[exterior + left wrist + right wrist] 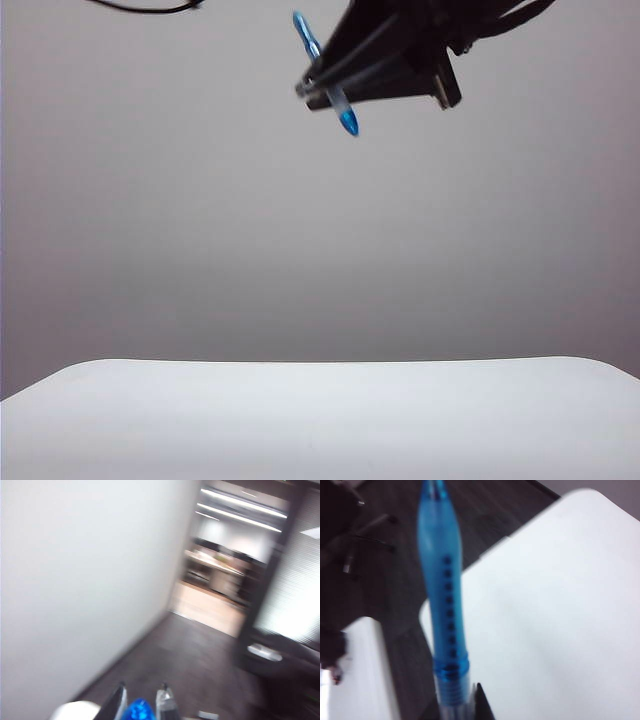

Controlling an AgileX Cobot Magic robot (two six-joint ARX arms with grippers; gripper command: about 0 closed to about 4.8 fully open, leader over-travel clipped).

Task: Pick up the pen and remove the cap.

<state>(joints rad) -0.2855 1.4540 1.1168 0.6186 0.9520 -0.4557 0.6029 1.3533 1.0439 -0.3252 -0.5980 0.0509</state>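
High in the exterior view my right gripper [314, 86] reaches in from the upper right, shut on the pen [345, 118]. The pen hangs slanted well above the white table [320, 420], with one blue end up and one down. The right wrist view shows the clear blue barrel of the pen [440, 580], with its row of dark marks, sticking out from between the shut jaws of the right gripper [457, 702]. In the blurred left wrist view my left gripper [142, 690] is shut on a small rounded blue piece, the cap [138, 711]. The left gripper is outside the exterior view.
A black cable [150, 8] loops at the top left of the exterior view. Below the pen the right wrist view shows the white table [560, 605] and dark floor [395, 555]. The left wrist view looks along a pale wall [75, 580] toward a lit room.
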